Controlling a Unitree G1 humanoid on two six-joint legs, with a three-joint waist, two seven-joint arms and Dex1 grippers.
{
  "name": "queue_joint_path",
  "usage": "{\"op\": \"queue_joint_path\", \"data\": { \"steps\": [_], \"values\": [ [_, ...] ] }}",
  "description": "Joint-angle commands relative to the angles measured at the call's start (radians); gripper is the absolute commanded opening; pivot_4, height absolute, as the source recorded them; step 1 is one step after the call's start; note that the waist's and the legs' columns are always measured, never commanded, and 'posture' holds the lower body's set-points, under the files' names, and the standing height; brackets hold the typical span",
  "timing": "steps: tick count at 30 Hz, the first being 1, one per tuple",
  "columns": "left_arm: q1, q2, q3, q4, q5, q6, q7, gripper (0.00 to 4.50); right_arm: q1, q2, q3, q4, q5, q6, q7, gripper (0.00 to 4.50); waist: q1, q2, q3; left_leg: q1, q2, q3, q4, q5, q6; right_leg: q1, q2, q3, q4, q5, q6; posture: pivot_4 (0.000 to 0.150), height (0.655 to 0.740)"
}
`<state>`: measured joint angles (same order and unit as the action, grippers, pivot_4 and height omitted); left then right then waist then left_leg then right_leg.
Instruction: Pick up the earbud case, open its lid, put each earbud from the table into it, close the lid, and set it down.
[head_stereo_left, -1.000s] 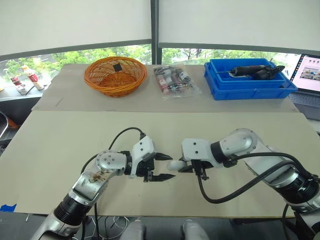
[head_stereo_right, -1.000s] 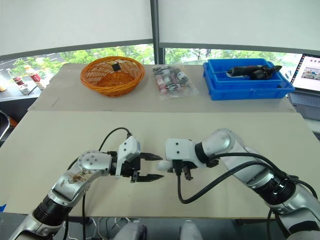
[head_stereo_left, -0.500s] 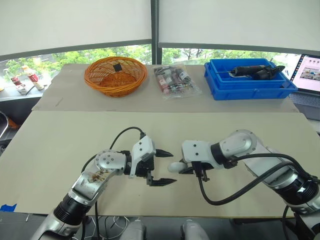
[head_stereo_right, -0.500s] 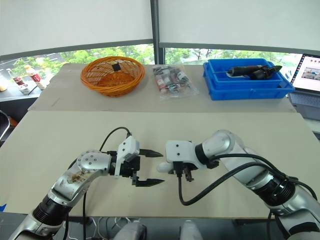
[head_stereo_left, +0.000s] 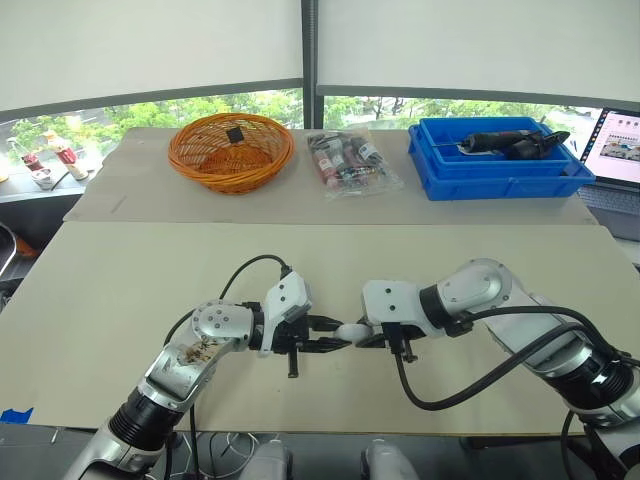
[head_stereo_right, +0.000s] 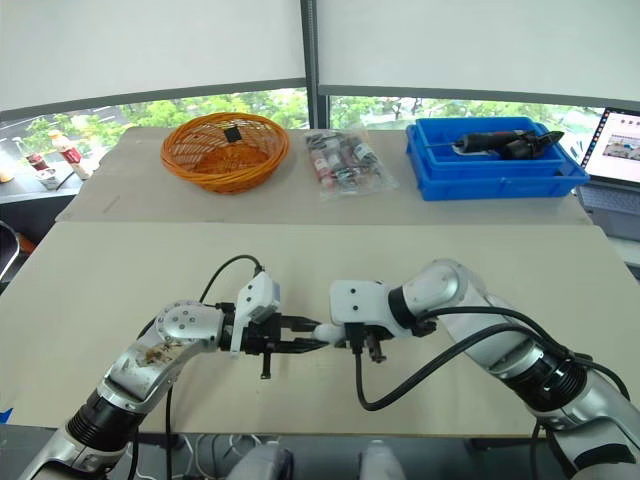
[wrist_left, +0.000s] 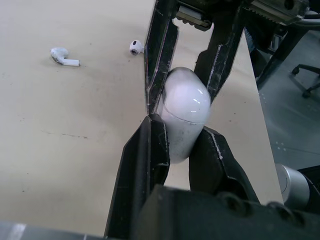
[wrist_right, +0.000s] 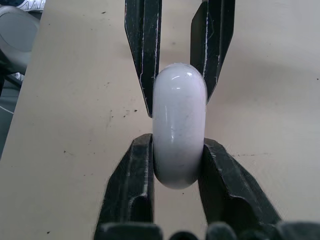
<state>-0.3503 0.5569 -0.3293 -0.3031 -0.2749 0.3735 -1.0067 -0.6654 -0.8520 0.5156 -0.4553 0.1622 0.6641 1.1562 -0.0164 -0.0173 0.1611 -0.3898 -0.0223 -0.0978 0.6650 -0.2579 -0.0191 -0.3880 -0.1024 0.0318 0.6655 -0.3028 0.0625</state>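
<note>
A white earbud case (head_stereo_left: 350, 331) hangs just above the tan table (head_stereo_left: 150, 270), near its front edge, held between my two grippers. My left gripper (wrist_left: 180, 127) is shut on one end of the case (wrist_left: 186, 102). My right gripper (wrist_right: 177, 142) comes from the opposite side, and its fingers press the other end of the case (wrist_right: 179, 100). The lid is closed. Two white earbuds lie loose on the table beyond the grip: one with its stem showing (wrist_left: 64, 56) and another (wrist_left: 136, 47) close to it.
At the back of the table stand an orange wicker basket (head_stereo_left: 231, 150), a clear bag of small items (head_stereo_left: 348, 160) and a blue bin (head_stereo_left: 500, 184) with a tool in it. A laptop (head_stereo_left: 618, 150) sits at the far right.
My left gripper, wide open around the case before, has closed onto it. The right gripper has stayed at the case, nearly still.
</note>
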Motion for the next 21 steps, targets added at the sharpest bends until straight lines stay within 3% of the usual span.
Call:
{"op": "queue_joint_path", "data": {
  "steps": [1, 6, 9, 21],
  "values": [
    [0.016, -0.004, 0.026, -0.002, -0.007, -0.013, 0.009, 0.53, 0.014, -0.024, -0.059, -0.026, -0.005, -0.021, 0.003, 2.80, 0.000, 0.000, 0.000, 0.000, 0.000, 0.000, 0.000, 0.000, 0.000, 0.000, 0.000, 0.000, 0.000, 0.000, 0.000, 0.150, 0.7400],
    [0.068, -0.076, 0.105, 0.054, -0.097, -0.064, 0.020, 0.53, 0.061, -0.080, -0.130, -0.039, -0.012, -0.088, 0.002, 4.49, 0.002, 0.000, 0.000, 0.000, 0.000, 0.000, 0.001, 0.000, 0.000, 0.000, 0.000, 0.000, 0.000, 0.000, 0.000, 0.150, 0.7400],
    [0.107, -0.132, 0.150, 0.098, -0.136, -0.121, 0.016, 0.53, 0.098, -0.078, -0.192, -0.076, 0.029, -0.101, 0.004, 4.50, 0.002, 0.000, 0.000, 0.000, 0.000, 0.000, 0.001, 0.000, 0.000, 0.000, 0.000, 0.000, 0.000, 0.000, 0.000, 0.150, 0.7400],
    [0.131, -0.144, 0.095, 0.096, -0.096, -0.250, -0.054, 0.53, 0.066, 0.041, -0.205, -0.044, 0.036, -0.042, -0.080, 4.50, 0.002, 0.000, 0.000, 0.000, 0.000, 0.000, 0.002, 0.000, 0.000, 0.000, 0.000, 0.001, 0.001, 0.000, 0.000, 0.150, 0.7400]
  ]
}}
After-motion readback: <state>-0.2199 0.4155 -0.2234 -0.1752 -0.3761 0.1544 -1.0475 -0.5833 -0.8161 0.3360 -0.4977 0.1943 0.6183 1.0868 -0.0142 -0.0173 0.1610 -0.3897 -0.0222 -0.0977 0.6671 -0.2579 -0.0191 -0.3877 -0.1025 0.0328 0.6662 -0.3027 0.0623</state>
